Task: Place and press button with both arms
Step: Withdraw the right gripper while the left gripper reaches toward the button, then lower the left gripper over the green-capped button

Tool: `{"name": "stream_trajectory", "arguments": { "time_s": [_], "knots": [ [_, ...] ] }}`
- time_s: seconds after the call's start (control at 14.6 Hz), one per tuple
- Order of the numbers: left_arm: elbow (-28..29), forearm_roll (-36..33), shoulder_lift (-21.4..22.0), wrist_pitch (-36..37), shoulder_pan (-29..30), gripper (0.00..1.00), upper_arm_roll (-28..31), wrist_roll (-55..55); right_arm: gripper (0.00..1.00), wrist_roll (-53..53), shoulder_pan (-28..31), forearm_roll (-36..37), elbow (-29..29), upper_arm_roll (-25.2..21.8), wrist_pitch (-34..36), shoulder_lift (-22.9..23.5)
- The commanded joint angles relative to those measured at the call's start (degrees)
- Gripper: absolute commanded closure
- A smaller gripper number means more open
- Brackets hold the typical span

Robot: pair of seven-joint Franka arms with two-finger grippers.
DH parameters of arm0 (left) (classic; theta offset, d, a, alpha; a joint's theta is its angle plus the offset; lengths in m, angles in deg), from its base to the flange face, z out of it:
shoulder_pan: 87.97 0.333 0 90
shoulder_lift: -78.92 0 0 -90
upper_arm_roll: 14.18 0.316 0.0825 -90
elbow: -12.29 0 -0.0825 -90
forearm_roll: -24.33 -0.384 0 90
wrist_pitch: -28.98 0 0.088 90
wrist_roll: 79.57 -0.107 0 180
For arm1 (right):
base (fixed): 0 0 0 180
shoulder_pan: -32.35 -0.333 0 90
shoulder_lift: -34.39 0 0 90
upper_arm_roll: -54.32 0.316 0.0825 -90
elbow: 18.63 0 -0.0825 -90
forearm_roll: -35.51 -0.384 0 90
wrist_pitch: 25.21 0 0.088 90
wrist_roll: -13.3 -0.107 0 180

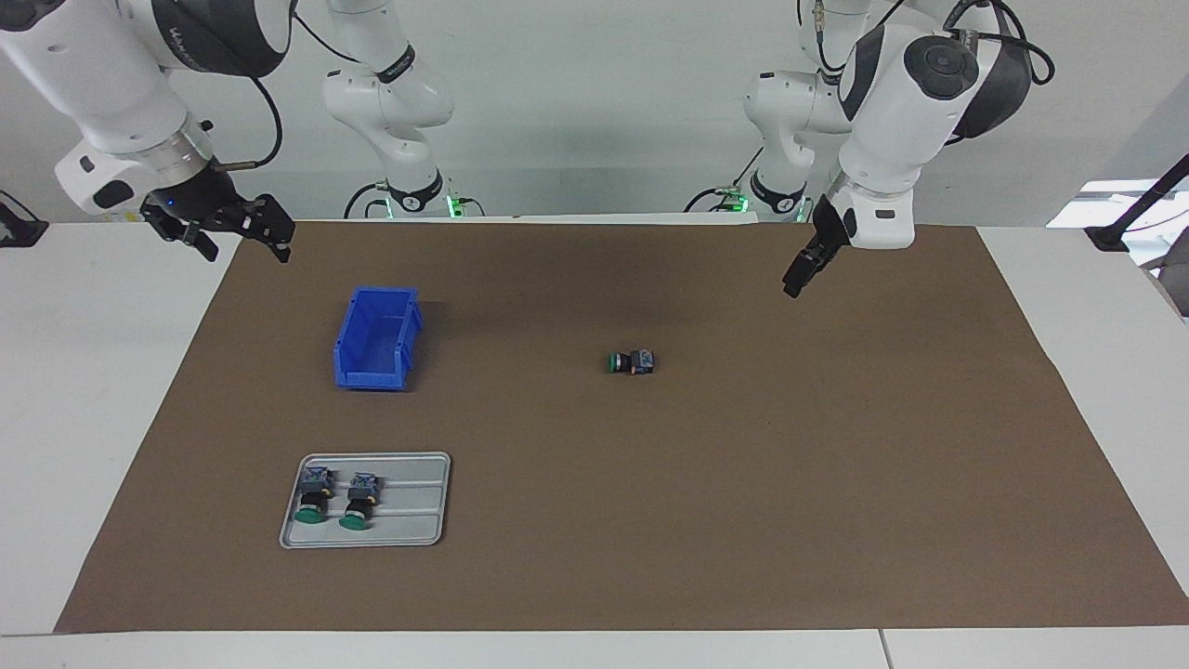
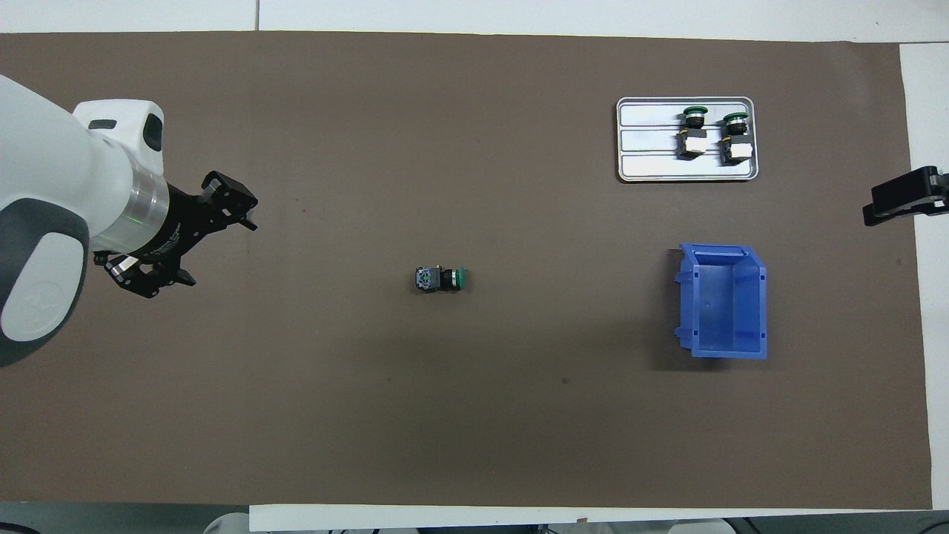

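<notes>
One button [image 1: 633, 361] is lying on its side mid-table, well apart from the blue bin [image 1: 376, 338]. Left gripper [image 1: 804, 268] hangs above the mat, jaws wide open. Right gripper [image 1: 234, 232] hovers by the table edge, jaws open, empty.

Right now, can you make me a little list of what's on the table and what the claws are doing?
loose button: lying on its side on the brown mat
tray: holds two more buttons, farthest from the robots
blue bin: empty, nearer the robots than the tray
left claw: up in the air over the mat, holding nothing
right claw: open, over the mat's edge, holding nothing
</notes>
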Motion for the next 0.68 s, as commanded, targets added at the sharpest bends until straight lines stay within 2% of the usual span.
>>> {"name": "stream_trajectory", "arguments": {
  "time_s": [0.0,0.41,0.62],
  "knots": [
    [-1.4,0.2,-4.4,-3.2,-4.2,0.00,0.7,13.2,0.02,1.4,0.4,0.9,0.5,0.2,-0.4,-0.7],
    [-1.7,0.6,-11.6,-14.9,-11.4,0.00,0.4,36.9,0.01,1.5,-3.5,0.9,0.9,-4.1,-0.7,-1.1],
    [0.8,0.6,-12.6,-19.3,-14.5,0.00,0.4,46.0,0.01,1.5,-3.7,0.9,2.0,-4.3,-0.5,-1.9]
  ]
}}
